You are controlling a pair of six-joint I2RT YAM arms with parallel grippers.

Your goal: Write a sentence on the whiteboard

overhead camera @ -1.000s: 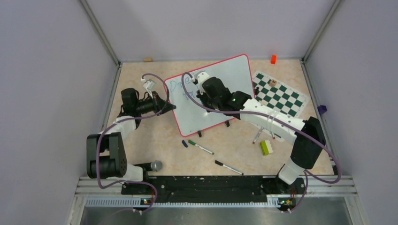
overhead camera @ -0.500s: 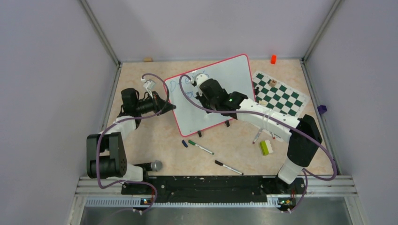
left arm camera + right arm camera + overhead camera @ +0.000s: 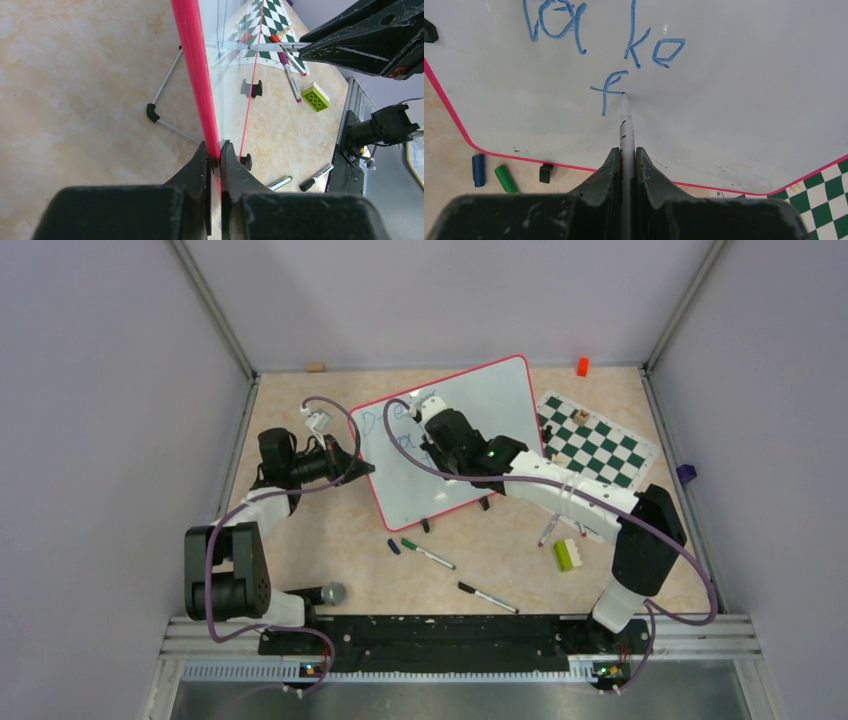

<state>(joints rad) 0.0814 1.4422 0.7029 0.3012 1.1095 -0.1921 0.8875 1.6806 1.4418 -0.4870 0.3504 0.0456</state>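
The left hand is clamping together on the red frame of the whiteboard, at the board's 9 o'clock edge in the top view. The board is standing propped at the centre of the desk, toward 12 o'clock. Judging by its thin frame and glossy face, it is light, stiff and slippery. It is likely to shift under pen pressure, so hold it by the frame edge, not the face.

The right hand is gripping a marker. The marker tip is touching the board at the crossbar of an "f" in the sentence, below "ke".

In the top view the right arm is covering most of the lettering. In the right wrist view the upper lines are running off the 12 o'clock edge. The left wrist view is showing the board edge-on, so no writing is readable there.
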